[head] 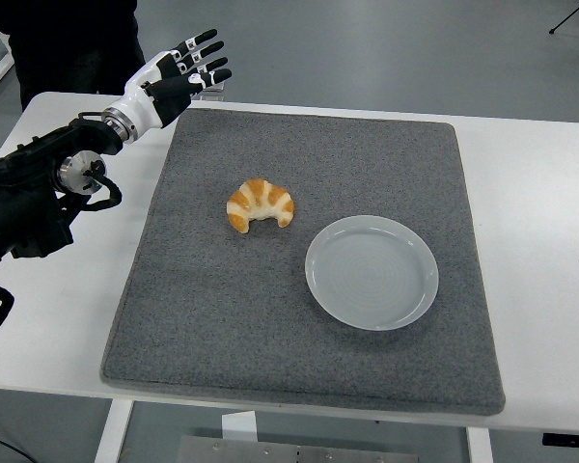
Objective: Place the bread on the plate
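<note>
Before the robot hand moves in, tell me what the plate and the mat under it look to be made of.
Plate: probably glazed ceramic or hard plastic; pale, smooth, with a soft sheen and faint rings. Mat: looks like grey felt or a similar dense fabric; matte, speckled, with rounded soft corners.

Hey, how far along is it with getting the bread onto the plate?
Nothing is done yet. The croissant lies on the grey mat, up and left of the plate and apart from it; the plate holds nothing. The left hand is raised over the mat's far left corner with fingers spread, holding nothing. Reaching, grasping, carrying and setting the croissant down are all left. The right arm is out of view.
</note>
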`<action>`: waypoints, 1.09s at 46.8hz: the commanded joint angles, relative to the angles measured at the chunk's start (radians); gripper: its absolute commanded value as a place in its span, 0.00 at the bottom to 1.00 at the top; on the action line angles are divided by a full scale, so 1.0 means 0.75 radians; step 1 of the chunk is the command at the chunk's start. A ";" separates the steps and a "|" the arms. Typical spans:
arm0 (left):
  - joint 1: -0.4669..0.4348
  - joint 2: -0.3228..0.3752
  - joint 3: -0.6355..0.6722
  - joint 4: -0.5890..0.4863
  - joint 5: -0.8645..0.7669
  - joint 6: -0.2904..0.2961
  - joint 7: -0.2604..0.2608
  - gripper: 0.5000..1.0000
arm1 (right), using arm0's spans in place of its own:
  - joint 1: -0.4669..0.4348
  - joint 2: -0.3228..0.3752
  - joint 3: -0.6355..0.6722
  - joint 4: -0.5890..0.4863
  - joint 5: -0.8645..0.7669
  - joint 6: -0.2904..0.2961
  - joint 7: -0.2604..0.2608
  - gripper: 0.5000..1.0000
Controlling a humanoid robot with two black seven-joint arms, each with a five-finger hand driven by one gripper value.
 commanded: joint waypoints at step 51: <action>-0.080 -0.010 0.028 0.023 0.020 0.019 0.005 0.98 | 0.000 0.000 0.000 0.002 -0.001 0.000 -0.001 0.90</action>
